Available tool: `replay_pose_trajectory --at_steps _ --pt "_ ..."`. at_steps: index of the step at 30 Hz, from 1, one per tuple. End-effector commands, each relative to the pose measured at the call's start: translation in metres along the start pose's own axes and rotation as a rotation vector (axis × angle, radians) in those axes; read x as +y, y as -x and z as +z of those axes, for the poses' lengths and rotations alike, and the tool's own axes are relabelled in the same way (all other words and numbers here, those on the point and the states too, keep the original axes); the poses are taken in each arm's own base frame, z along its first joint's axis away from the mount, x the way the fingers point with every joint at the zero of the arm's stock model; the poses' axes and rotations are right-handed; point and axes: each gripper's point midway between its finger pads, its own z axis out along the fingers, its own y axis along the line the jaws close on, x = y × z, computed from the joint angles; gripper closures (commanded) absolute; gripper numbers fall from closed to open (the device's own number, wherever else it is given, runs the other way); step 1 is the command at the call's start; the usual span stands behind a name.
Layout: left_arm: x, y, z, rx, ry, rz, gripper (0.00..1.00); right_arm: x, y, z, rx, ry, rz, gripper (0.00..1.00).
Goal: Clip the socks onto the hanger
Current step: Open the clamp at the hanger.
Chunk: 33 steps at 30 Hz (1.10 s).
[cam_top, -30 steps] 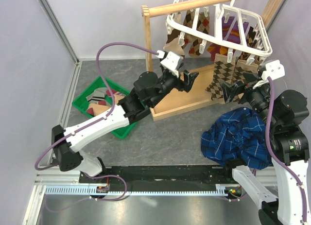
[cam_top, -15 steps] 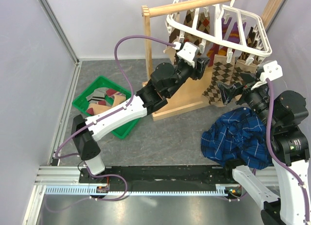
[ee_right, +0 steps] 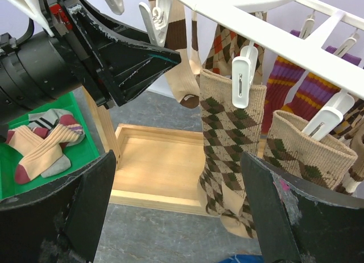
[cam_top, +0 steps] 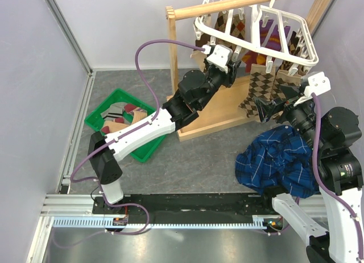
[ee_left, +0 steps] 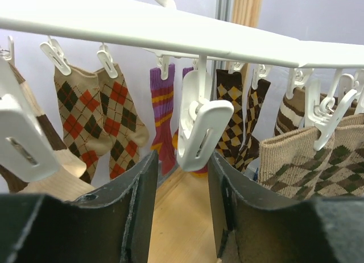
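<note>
The socks (cam_top: 120,120), tan with maroon toes and grey with striped cuffs, lie in a green bin (cam_top: 92,120); they also show in the right wrist view (ee_right: 41,142). The white grid hanger (cam_top: 257,40) hangs from the wooden rail, and several of its clips hold argyle socks. My left gripper (cam_top: 232,71) is raised under the hanger, open and empty. In the left wrist view, an empty white clip (ee_left: 203,129) dangles just above the gap between the left gripper's (ee_left: 182,163) fingers. My right gripper (cam_top: 273,102) is wide open and empty, facing the hanging argyle socks (ee_right: 227,143).
The wooden stand (cam_top: 211,122) has a flat base tray and a top rail (cam_top: 227,6). A blue plaid cloth (cam_top: 277,161) is heaped at the right, under the right arm. Purple striped socks (ee_right: 284,81) hang at the back. Grey walls close in the left and far sides.
My left arm has moved a short way across to the hanger's clips. My right arm has barely moved.
</note>
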Motion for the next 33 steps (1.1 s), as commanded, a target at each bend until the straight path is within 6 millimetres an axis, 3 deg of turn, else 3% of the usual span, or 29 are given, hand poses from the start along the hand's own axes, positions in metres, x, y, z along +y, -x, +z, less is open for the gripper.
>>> replay_pose_trajectory --at_steps 1,13,22,33 --pt "0.005 0.035 0.004 -0.102 0.011 0.016 0.55 0.004 0.01 0.003 -0.039 0.028 -0.018 0.02" --pt "0.003 0.039 0.004 -0.14 -0.008 0.032 0.54 0.007 0.009 0.004 -0.035 0.044 -0.01 0.02" --pt "-0.002 0.032 -0.001 -0.128 -0.04 0.044 0.81 0.02 0.014 0.01 -0.044 0.108 0.056 0.02" --pt "-0.022 0.026 -0.021 -0.063 -0.189 0.047 0.95 0.034 0.038 0.04 -0.048 0.184 0.256 0.05"
